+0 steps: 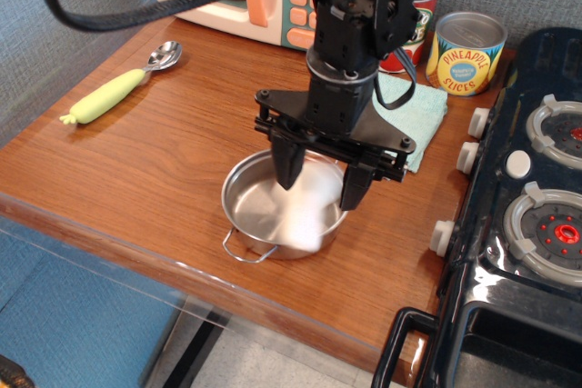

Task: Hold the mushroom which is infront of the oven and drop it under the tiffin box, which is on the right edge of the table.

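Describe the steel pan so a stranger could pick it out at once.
Start at the wooden table, left of the black stove. Near the table's front edge, directly below the open gripper, sits the pan. It is the only shiny, shallow round metal dish, with a thin wire loop handle, wider than the cans at the back, and a blurred white mushroom inside.
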Robot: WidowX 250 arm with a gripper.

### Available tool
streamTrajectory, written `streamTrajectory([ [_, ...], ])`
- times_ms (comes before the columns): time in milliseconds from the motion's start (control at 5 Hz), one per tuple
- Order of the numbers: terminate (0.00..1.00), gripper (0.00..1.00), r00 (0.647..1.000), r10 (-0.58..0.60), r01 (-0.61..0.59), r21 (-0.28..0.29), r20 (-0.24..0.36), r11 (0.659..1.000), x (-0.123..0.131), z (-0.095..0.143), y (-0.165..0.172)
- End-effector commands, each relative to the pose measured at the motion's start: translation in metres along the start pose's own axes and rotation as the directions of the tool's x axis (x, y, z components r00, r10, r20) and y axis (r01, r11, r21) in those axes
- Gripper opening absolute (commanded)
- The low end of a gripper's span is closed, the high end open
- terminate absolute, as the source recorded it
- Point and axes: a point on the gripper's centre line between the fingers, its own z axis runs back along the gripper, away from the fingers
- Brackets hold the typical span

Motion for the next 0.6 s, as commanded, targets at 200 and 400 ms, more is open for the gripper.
streamTrajectory([
  [200,0.0,1.0,0.998,0.045,-0.046,0.009,0.046,0.999,-0.0072,0.0149,0.0129],
  [400,0.0,1.0,0.998,0.045,-0.046,0.009,0.046,0.999,-0.0072,0.0149,0.0129],
])
